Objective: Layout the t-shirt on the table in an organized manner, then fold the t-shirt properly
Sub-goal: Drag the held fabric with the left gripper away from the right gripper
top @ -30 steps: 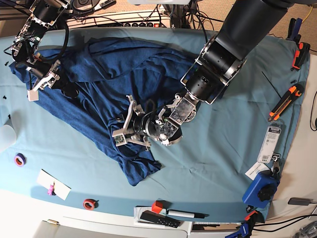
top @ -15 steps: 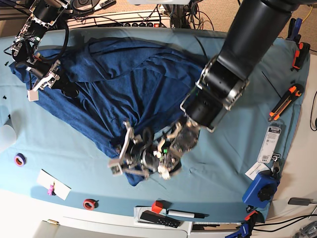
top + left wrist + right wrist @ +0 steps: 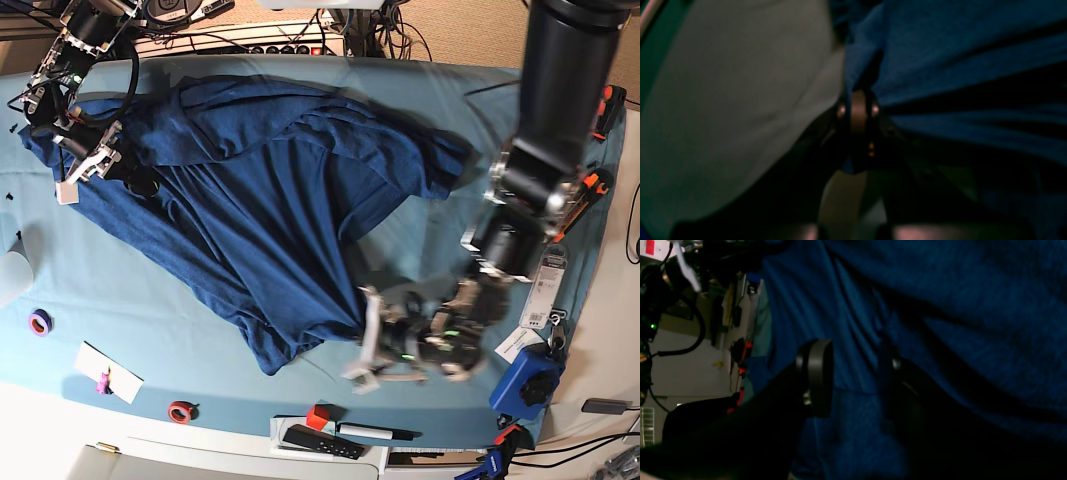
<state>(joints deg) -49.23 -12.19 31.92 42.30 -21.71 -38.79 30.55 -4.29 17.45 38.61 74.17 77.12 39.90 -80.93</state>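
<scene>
In the left wrist view, the left gripper [image 3: 858, 111] was pinched tight on a bunched edge of the large dark navy-blue knit t-shirt [image 3: 957, 66], with folds fanning away from the closed jaws and pale cloth to one side.

In the right wrist view, the right gripper [image 3: 853, 373] stood with its jaws set apart around a fold of the shirt's fabric; whether they pressed it could not be told.

In the base view, the shirt lay crumpled across the wide table draped in light teal-blue cloth [image 3: 120, 300]. The blurred left gripper was near the front edge, the right at the far corner.
</scene>
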